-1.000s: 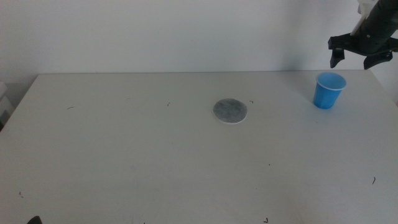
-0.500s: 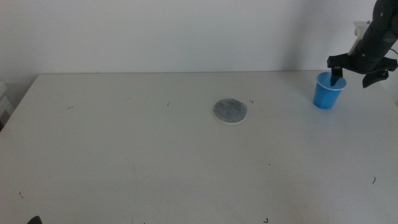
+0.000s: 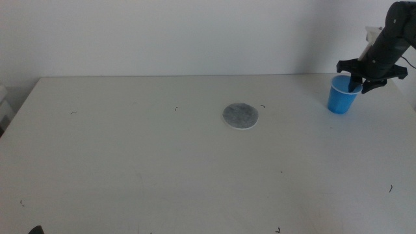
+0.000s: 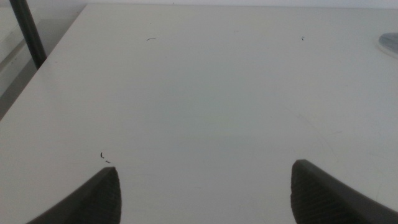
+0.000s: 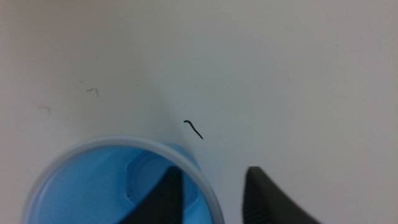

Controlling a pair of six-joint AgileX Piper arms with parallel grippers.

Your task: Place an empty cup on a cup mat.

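The blue cup [image 3: 339, 101] stands upright and empty at the table's far right. My right gripper [image 3: 361, 86] is down at its rim on the right side. In the right wrist view one jaw is inside the cup [image 5: 93, 180] and the other outside, so the gripper [image 5: 211, 186] is closed narrowly over the cup's wall. The grey cup mat [image 3: 240, 116] lies flat and bare at the table's middle, well left of the cup; its edge also shows in the left wrist view [image 4: 390, 43]. My left gripper [image 4: 205, 193] waits open and empty over the near left of the table.
The white table [image 3: 162, 169] carries only small dark specks. Its far edge meets a white wall. The cup stands close to the right edge. A dark post [image 4: 28, 31] shows beside the table in the left wrist view.
My right gripper has come down from above and behind the cup to its rim, and its jaws have narrowed around the cup's wall. The cup and mat have not moved.
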